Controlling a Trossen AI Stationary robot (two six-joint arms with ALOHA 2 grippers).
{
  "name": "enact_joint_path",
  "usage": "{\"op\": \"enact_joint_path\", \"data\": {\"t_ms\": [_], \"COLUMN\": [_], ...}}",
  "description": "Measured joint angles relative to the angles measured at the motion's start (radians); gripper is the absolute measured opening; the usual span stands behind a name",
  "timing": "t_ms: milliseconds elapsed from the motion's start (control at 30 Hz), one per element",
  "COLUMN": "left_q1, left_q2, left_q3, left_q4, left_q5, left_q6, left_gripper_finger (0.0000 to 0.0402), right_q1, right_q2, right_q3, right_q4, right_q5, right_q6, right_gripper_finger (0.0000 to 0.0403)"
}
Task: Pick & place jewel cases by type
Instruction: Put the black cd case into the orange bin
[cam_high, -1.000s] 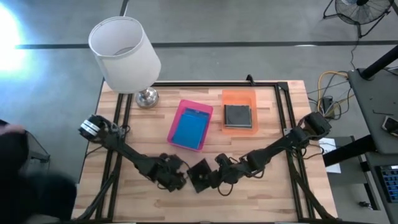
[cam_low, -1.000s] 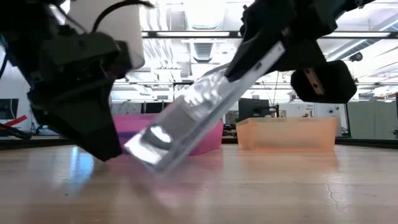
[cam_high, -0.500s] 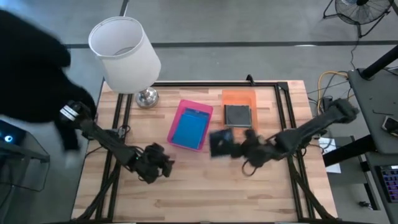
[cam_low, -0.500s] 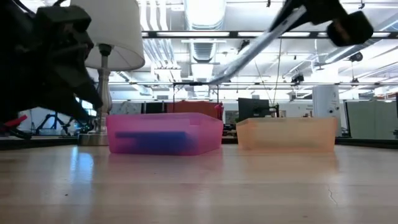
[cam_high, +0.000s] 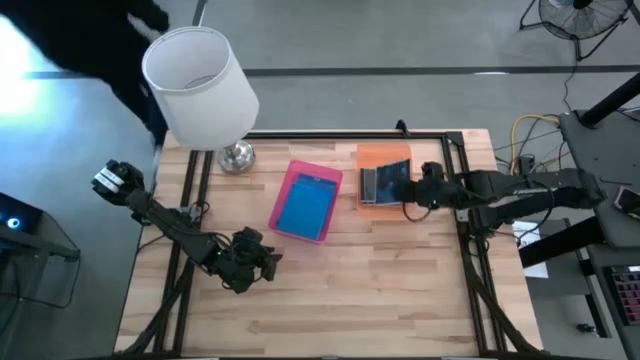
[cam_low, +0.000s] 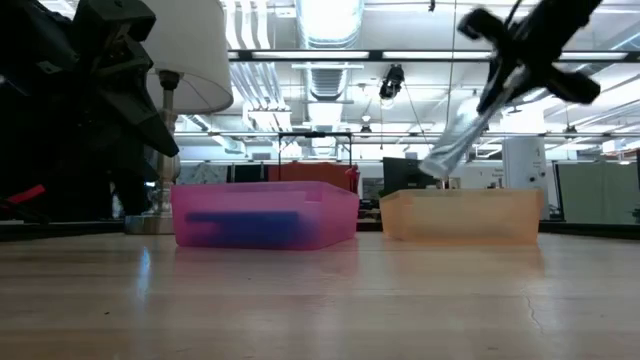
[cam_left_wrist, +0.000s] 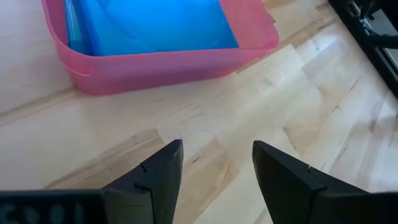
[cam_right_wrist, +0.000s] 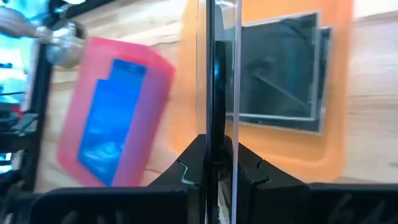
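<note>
My right gripper (cam_high: 407, 189) is shut on a grey/clear jewel case (cam_high: 384, 181) above the orange tray (cam_high: 384, 153), where other grey cases (cam_right_wrist: 280, 74) lie flat. The low view has that case (cam_low: 458, 145) tilted in the air over the tray (cam_low: 460, 216). The pink tray (cam_high: 289, 176) holds the blue cases (cam_high: 305, 207), also seen in the left wrist view (cam_left_wrist: 149, 25). My left gripper (cam_high: 258, 263) is open and hovers over bare wood (cam_left_wrist: 214, 155), near-left of the pink tray. My right gripper pinches the clear case by one edge (cam_right_wrist: 217, 146) between its two fingers (cam_right_wrist: 188, 169). It comes from the table's right, slanting down. The case is lifted clear. It slopes down from the gripper (cam_low: 495, 95), and its lower end (cam_low: 437, 168) is above the orange tray.
A lamp with a white shade (cam_high: 198, 85) and metal foot (cam_high: 237, 156) stands at the far left corner. Black frame rails (cam_high: 455, 170) run along the table's sides and far edge. Bare wood (cam_high: 370, 290) lies along the near half. A dark figure (cam_high: 110, 40) moves beyond the far left corner.
My right gripper has lifted the clear case off the near middle of the table. It has carried it toward the far right, to above the orange tray. My left gripper drew back from the case toward the left, then stayed still.
</note>
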Motion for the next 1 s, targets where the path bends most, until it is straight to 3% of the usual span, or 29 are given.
{"op": "enact_joint_path", "data": {"t_ms": [200, 400, 567, 767, 1000], "left_q1": [0.0, 0.0, 0.0, -0.001, -0.001], "left_q2": [0.0, 0.0, 0.0, 0.0, 0.0], "left_q3": [0.0, 0.001, 0.003, 0.008, 0.008], "left_q4": [0.021, 0.046, 0.049, 0.051, 0.061], "left_q5": [-0.003, -0.016, -0.018, -0.022, -0.024], "left_q6": [-0.023, -0.031, -0.048, -0.049, -0.049], "left_gripper_finger": [0.0179, 0.0179, 0.0179, 0.0179, 0.0179], "right_q1": [-0.172, -0.274, -0.309, -0.319, -0.328], "right_q2": [-0.056, -0.033, 0.006, 0.023, 0.01], "right_q3": [-0.146, -0.238, -0.252, -0.253, -0.252], "right_q4": [0.219, 0.421, 0.416, 0.464, 0.269], "right_q5": [-0.151, -0.264, -0.27, -0.296, -0.264], "right_q6": [-0.127, -0.167, -0.174, -0.212, -0.181], "right_gripper_finger": [0.0025, 0.0025, 0.004, 0.0094, 0.0161]}}
